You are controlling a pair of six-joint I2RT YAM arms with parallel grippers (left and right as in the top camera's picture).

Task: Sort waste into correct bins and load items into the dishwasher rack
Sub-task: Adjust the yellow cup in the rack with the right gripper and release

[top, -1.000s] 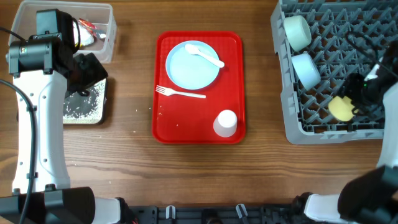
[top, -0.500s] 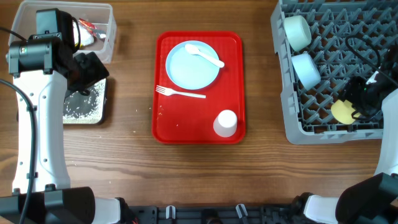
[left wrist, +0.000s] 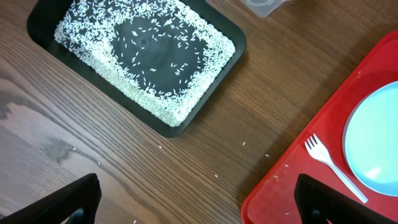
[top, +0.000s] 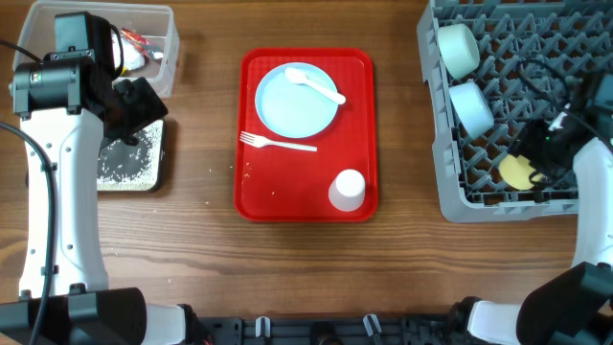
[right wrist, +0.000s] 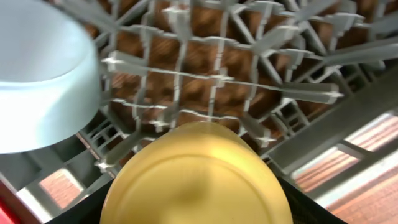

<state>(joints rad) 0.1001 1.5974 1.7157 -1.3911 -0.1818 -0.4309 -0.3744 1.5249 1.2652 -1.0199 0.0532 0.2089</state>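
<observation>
Yellow cup in grey rack, right tool clamped on it; left tool apart above grain-flecked wooden table.

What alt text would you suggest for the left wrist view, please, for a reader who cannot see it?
A black tray holding white rice grains sits on a wooden table, upper left. At right, a red tray carries a white fork and part of a light-blue plate; the open fingers frame the bottom corners.
</observation>
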